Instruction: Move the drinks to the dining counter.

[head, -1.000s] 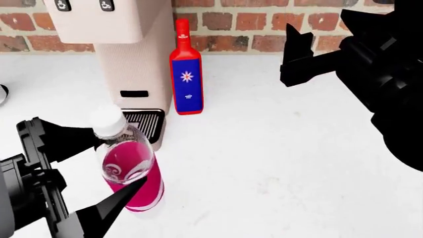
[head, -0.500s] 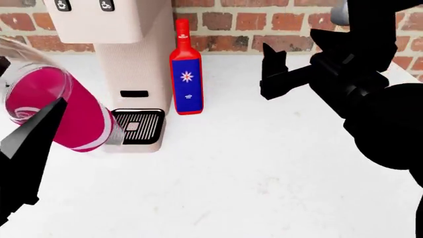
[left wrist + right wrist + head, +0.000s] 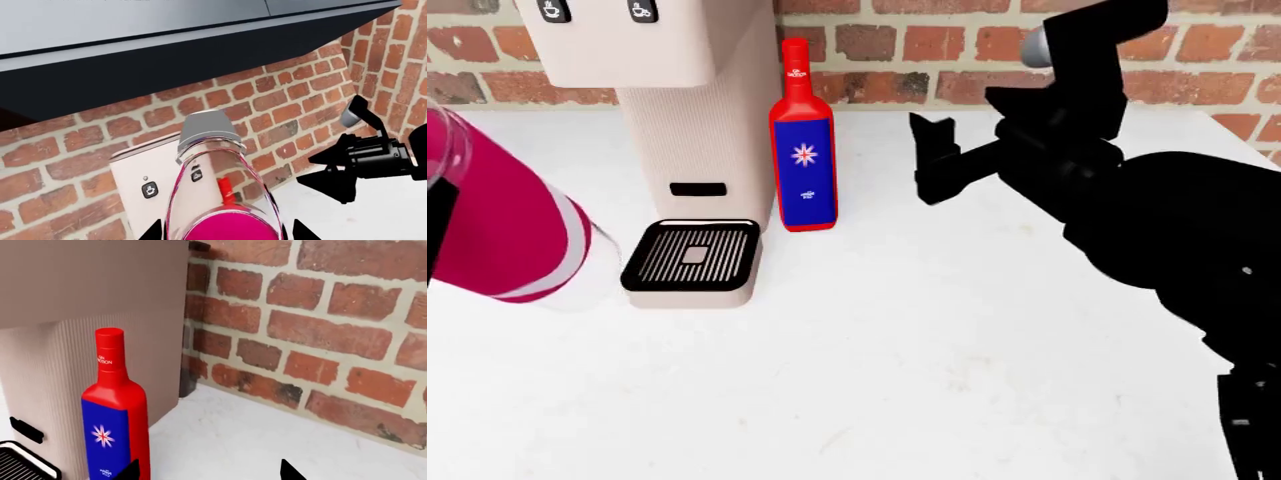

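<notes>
Here, nearest the head camera, the clear plastic bottle [image 3: 501,235] fills the view's left edge, lifted off the white counter top [image 3: 934,350] and tipped over at a slant, its pink liquid and a white band of the magenta label showing. In the left wrist view the same bottle [image 3: 220,200] rises between the two dark fingertips [image 3: 155,231] of the left gripper [image 3: 223,232], which stand close on either side of its body and grasp it; the white cap [image 3: 208,131] points up towards the brick wall [image 3: 280,100] and the dark underside of a cabinet [image 3: 167,55].

Further back on the white counter top stands the beige coffee machine [image 3: 681,120], its slotted drip tray [image 3: 691,256] at the front. Just beside it, on the side towards the right arm, the red square-bodied bottle [image 3: 803,140] stands upright with its blue star label facing forward, close to the brick wall.

The right gripper [image 3: 934,165] hangs above the counter, apart from the red bottle and level with its label. In the right wrist view its two fingertips [image 3: 128,471] are spread apart with nothing between them, and the red bottle [image 3: 117,415] stands ahead of them, partly lined up with one tip, against the coffee machine's ribbed side [image 3: 47,380].
</notes>
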{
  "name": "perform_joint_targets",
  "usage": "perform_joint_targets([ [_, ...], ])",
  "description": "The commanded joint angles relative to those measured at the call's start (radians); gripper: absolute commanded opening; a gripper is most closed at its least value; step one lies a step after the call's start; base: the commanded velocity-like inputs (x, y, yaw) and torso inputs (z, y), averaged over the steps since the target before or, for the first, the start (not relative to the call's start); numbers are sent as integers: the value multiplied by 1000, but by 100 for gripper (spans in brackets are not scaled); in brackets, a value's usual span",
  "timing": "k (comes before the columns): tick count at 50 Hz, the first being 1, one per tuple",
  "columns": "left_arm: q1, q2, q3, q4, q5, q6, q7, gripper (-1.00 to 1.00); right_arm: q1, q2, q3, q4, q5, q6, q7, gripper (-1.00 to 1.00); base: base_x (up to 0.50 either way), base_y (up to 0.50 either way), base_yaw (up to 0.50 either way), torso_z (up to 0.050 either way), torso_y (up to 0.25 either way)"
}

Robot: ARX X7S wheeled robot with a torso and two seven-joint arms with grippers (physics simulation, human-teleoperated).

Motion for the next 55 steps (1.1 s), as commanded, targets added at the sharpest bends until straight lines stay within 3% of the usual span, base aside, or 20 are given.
perform_joint_targets([
  [1,13,-24,-30,-17,-26,-8,-30,-100,21,-30,-49,138,-59,-93,-145,100,0,0,0,0,0],
  [19,9,-13,4,-22,24,-4,-10,-100,38,-40,-21,114,96,-6,-209,100,0,0,0,0,0],
  [55,46,2,-31,-9,26,-21,16,-100,160,-145,-216,441,-130,-153,-430,100,0,0,0,0,0],
])
